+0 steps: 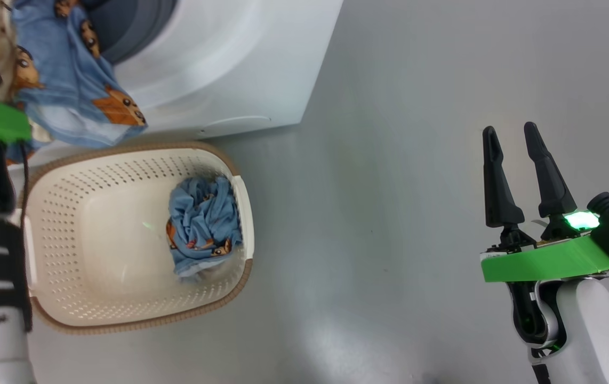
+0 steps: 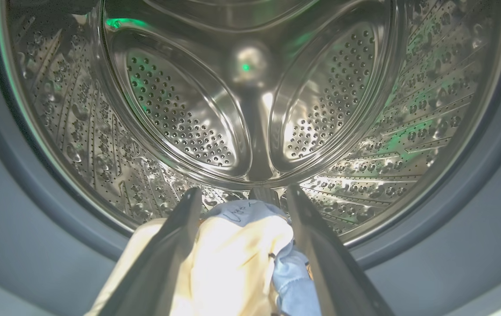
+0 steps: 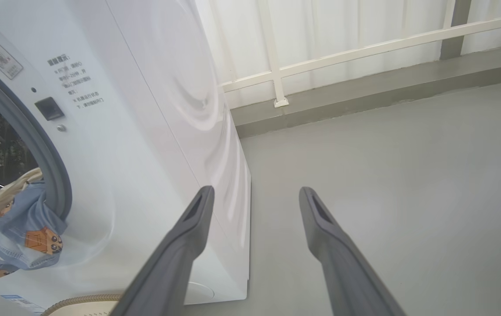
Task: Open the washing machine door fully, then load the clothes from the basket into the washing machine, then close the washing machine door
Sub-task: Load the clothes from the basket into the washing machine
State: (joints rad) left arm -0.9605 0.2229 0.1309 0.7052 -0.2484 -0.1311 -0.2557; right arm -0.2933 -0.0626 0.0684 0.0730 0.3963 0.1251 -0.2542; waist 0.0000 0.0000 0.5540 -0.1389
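The washing machine [image 1: 219,64] stands at the upper left with its opening uncovered; the washing machine door is out of view. One of the clothes [image 1: 70,90], light blue with orange-brown animals and cream trim, hangs over the lip of the opening. In the left wrist view this garment [image 2: 233,250] lies between the spread fingers of my left gripper [image 2: 241,193], which is open at the mouth of the steel drum [image 2: 250,109]. A second blue garment [image 1: 206,224] lies crumpled in the basket [image 1: 96,224]. My right gripper [image 1: 510,128] hovers open and holds nothing, over the floor to the right.
The basket sits on the grey floor right below the washer's front. A grey rubber gasket [image 2: 22,228] rings the drum. The right wrist view has the washer's side [image 3: 145,109], the hanging garment [image 3: 18,237], and a white railing [image 3: 364,48] beyond a kerb.
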